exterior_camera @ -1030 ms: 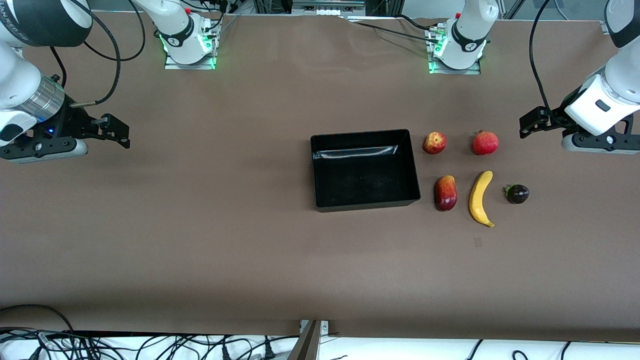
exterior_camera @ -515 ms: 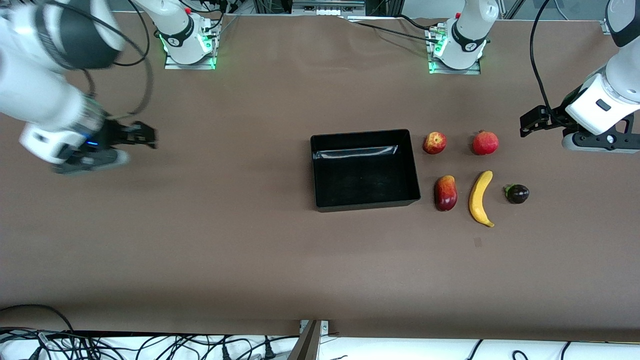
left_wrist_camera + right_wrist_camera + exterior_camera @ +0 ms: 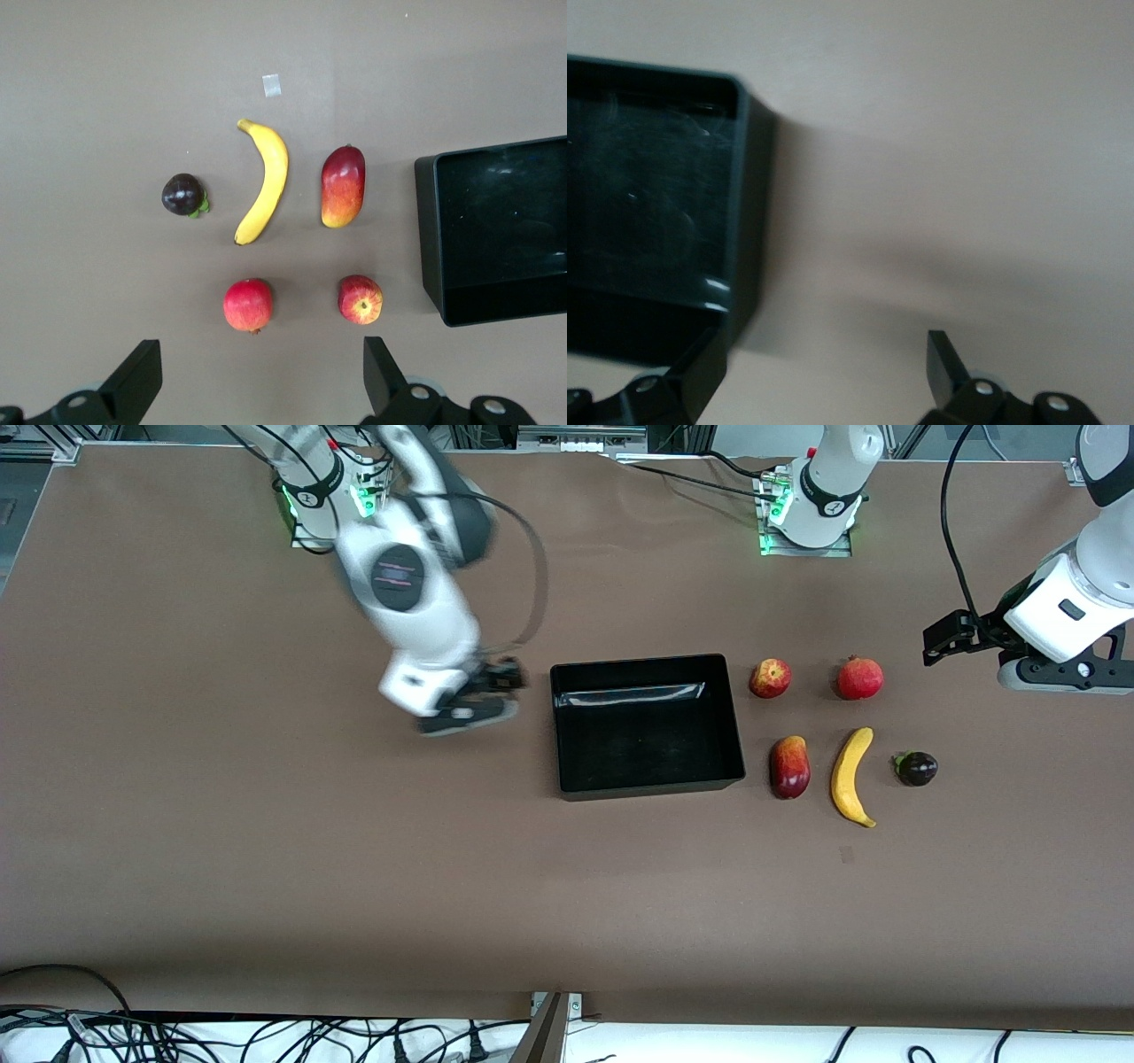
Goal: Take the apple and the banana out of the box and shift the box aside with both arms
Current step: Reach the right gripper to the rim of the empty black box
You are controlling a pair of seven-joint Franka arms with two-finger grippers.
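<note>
1. Right gripper (image 3: 503, 684): fingers apart, empty, over bare table just beside the box (image 3: 647, 726).
2. Left gripper (image 3: 941, 640): fingers apart, empty, waiting over its end of the table.
3. Banana (image 3: 850, 776) and apple (image 3: 770, 678) lie between box and left gripper, apple farther from the camera.

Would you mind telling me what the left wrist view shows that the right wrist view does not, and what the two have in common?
Only the left wrist view shows the fruits: the banana, the apple, a mango, a pomegranate and a dark round fruit, plus the open left gripper. Only the right wrist view shows the open right gripper over bare table beside the box. Both show the black box and the brown tabletop.
</note>
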